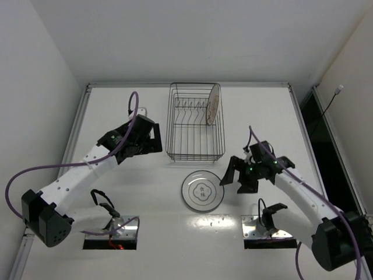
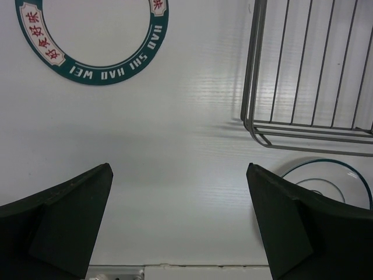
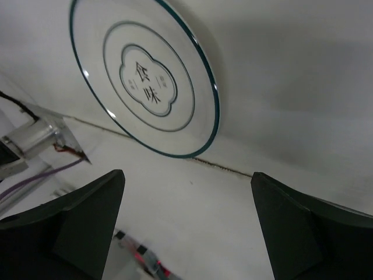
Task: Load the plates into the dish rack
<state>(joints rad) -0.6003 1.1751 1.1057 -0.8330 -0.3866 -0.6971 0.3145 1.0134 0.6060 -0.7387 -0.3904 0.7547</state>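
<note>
The black wire dish rack stands at the table's middle back. The orange-ringed plate stands upright on edge in its far right part. The grey-ringed plate with dark central characters lies flat on the table just in front of the rack. My left gripper is open and empty, left of the rack; its wrist view shows the rack's corner and the plate's rim. My right gripper is open and empty, just right of the flat plate, not touching it.
A plate with a teal lettered rim lies on the table left of the rack. Two rectangular cut-outs with cables and mounts, one on the left and one on the right, sit at the near edge. Walls close in the table on three sides.
</note>
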